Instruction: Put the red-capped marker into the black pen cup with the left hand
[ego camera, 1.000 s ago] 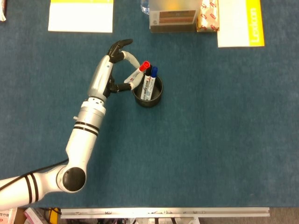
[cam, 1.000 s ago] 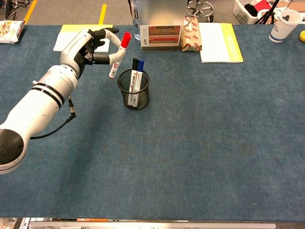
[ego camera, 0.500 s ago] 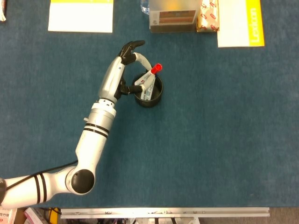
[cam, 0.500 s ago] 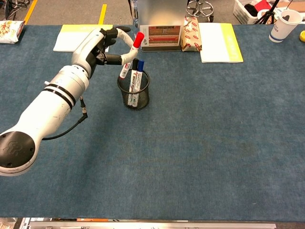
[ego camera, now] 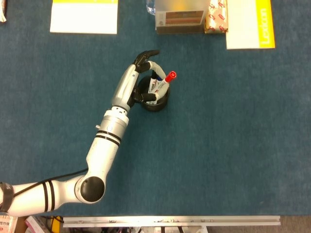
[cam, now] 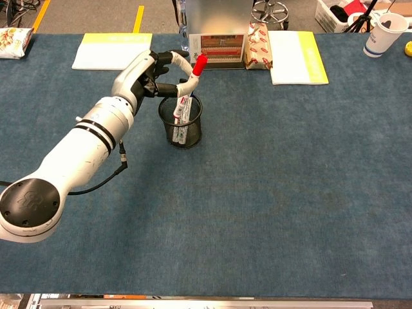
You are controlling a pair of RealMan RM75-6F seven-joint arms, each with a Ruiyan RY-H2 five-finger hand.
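The marker (cam: 190, 86), red cap toward 1 o'clock, is pinched in the left hand (cam: 149, 72) with its lower end inside the cup (cam: 181, 132); releasing at this tilt risks it catching the markers already inside or tipping the light cup.

The marker (cam: 190, 85) stands tilted in the cup (cam: 181, 129), the hand (cam: 149, 74) at its left.

Red-capped marker (cam: 191, 86) tilted, lower end inside black pen cup (cam: 181, 127).
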